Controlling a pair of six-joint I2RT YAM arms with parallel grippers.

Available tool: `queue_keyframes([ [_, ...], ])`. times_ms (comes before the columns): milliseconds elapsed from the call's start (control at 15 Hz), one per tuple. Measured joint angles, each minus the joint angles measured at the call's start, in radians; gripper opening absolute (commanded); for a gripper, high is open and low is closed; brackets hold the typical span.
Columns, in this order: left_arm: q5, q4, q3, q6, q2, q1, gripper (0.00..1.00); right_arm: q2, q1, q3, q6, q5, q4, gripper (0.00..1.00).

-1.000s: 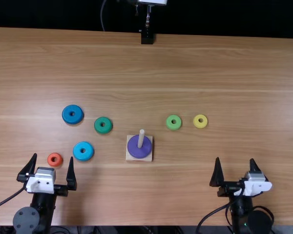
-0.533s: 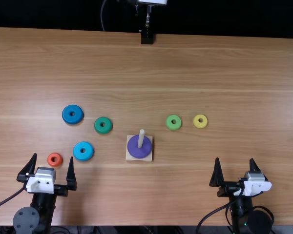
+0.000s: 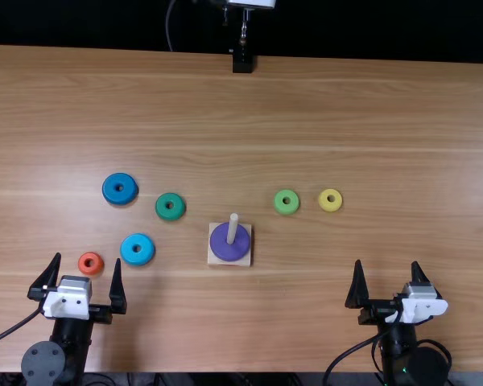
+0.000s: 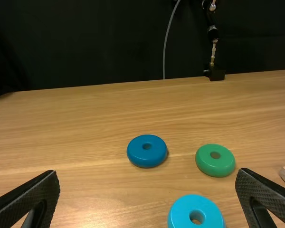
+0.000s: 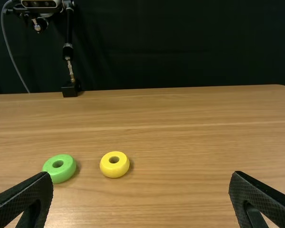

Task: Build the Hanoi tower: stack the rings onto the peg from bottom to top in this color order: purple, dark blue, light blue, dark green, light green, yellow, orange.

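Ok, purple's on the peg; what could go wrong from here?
Orange sits close to the left hand and might get knocked. Light blue lies nearer that hand than dark blue, so it could be taken too soon. A badly centred ring may catch on the slim peg.

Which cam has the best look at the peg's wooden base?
Top view: all four corners of the wooden base show around the purple ring. Left wrist view catches one corner at the frame edge; right wrist view has a tiny sliver, probably the same base.
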Motion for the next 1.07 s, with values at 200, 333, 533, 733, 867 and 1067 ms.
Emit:
queue_keyframes([
  [200,0.000,-0.002,0.000,0.002,0.000,0.000,1.00,0.000,0.000,0.000,0.000,0.000,0.000,1.00],
  [333,0.000,-0.003,0.000,0.005,0.000,0.000,1.00,0.000,0.000,0.000,0.000,0.001,0.000,1.00],
  [533,0.002,-0.061,0.048,0.014,0.017,-0.023,1.00,0.000,0.000,0.000,0.000,0.000,0.000,1.00],
  [733,0.011,-0.097,0.245,0.018,0.166,-0.037,1.00,0.000,0.000,0.000,0.000,0.000,0.000,1.00],
  [867,0.011,-0.210,0.382,0.019,0.279,-0.041,1.00,0.000,0.000,0.000,0.000,0.000,0.000,1.00],
  [1067,0.011,-0.255,0.504,0.019,0.469,-0.042,1.00,0.000,0.000,0.000,0.000,0.000,0.000,1.00],
])
